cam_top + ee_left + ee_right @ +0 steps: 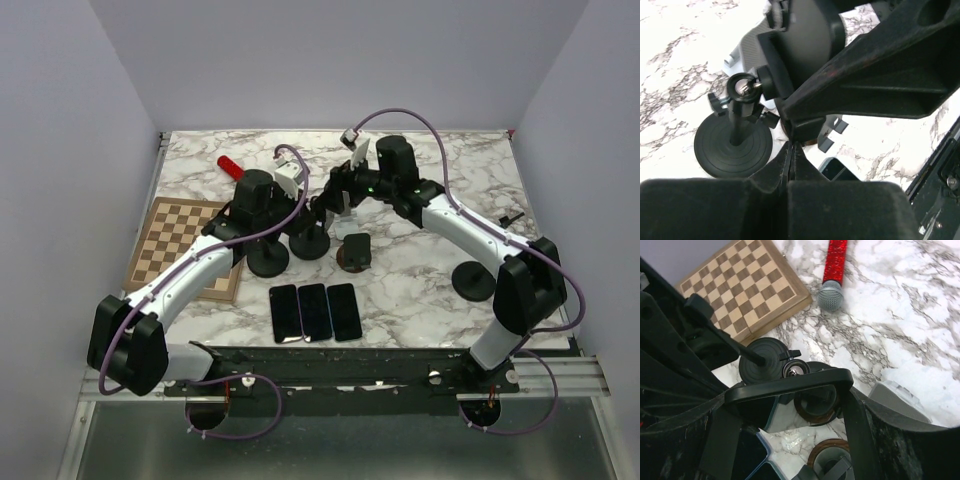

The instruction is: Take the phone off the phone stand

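Note:
In the right wrist view, a black-cased phone [790,385] with a glossy screen spans the gap between my right gripper's [790,405] two fingers, which are closed on its long sides. It hangs over a black phone stand [762,362] with a round base and ball head. My left gripper [791,150] is shut, finger against finger, its tip touching a dark part just beside that stand [732,145]. From above, both grippers meet mid-table, left [305,215] and right [338,195], and they hide the phone.
Three phones [315,312] lie flat side by side near the front edge. More round-based stands [268,260] [352,252] [474,280] stand around. A chessboard [185,245] lies at the left and a red microphone [232,166] at the back left.

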You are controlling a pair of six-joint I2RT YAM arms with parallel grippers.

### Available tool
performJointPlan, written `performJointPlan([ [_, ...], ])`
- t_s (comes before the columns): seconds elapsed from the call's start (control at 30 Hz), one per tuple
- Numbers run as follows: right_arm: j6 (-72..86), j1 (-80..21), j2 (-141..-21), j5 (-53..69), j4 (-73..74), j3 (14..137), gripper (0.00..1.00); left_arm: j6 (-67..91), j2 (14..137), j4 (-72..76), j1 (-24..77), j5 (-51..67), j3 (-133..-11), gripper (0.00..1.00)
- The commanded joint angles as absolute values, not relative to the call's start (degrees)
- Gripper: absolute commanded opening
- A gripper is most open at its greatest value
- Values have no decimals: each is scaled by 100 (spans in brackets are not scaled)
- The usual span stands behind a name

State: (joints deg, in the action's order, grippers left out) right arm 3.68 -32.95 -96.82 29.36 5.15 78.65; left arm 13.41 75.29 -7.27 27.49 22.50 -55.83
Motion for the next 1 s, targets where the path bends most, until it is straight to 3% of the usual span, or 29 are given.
performJointPlan([
  [0.0,1504,-3347,-9178,1940,-240,7446,1,1379,7398,-489,2663,2030,-5523,0],
  [0.07,1679,-3403,-9114,1616,-310,7350,1,1447,7328,-330,2674,2137,-5461,0],
  [0.1,1752,-3445,-9121,1405,-291,7356,1,1458,7281,-259,2687,2155,-5431,5],
  [0.3,1875,-3673,-9424,1007,-14,7672,1,1490,7031,-29,2818,2203,-5253,64],
  [0.37,1907,-3741,-9476,1017,-9,7756,1,1531,7069,-26,2832,2103,-5262,75],
  [0.5,1959,-3805,-9534,1055,327,7942,1,1609,7296,-26,2830,2000,-5406,76],
  [0.7,1928,-3831,-9544,1120,429,8032,1,1820,7633,-27,2826,1912,-5567,60],
  [0.97,1854,-3911,-9632,1085,488,8080,1,1837,7685,-88,2842,1629,-5740,62],
])
